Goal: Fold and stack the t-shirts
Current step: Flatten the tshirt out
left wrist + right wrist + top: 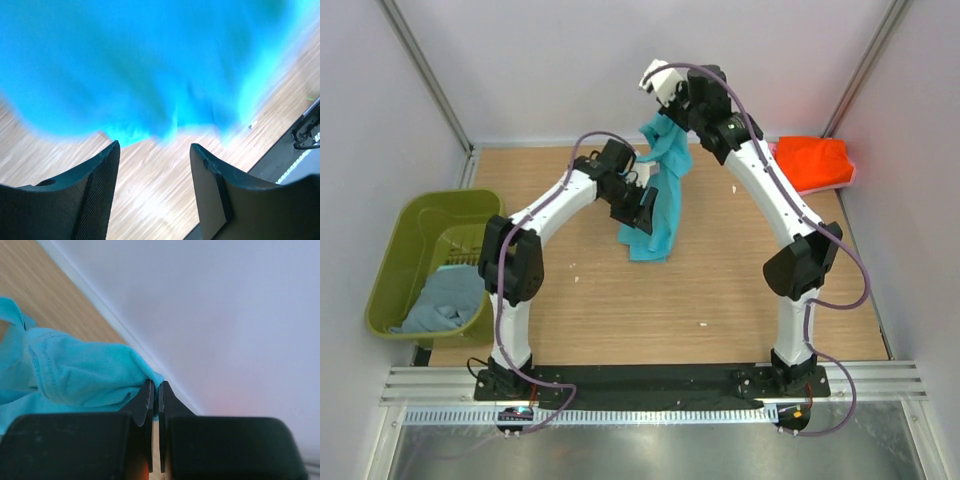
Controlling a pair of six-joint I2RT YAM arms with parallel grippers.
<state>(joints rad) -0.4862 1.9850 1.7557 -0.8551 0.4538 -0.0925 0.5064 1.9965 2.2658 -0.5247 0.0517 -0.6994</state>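
Turquoise t-shirt [658, 205] dangling over the far table [620, 300], edge clenched in the right gripper [156, 400], left gripper [154, 147] spread empty just beside it, close view blurred, grey-blue t-shirt [445, 300] half hidden in the olive bin [415, 215].

The turquoise t-shirt [658, 205] is reading as soft, matt knitted cloth, its stitched hem showing in the right wrist view, and the orange-red t-shirt [812, 162] and the grey-blue t-shirt [445, 300] are looking like the same dull fabric. The table [720, 290] is showing a pale, smooth wood grain, while the bin [420, 215] is gleaming faintly as olive-green moulded plastic. The left gripper [155, 150] is showing matt black plastic, one finger faced with a fine mesh-textured pad, the other with a smoother one.
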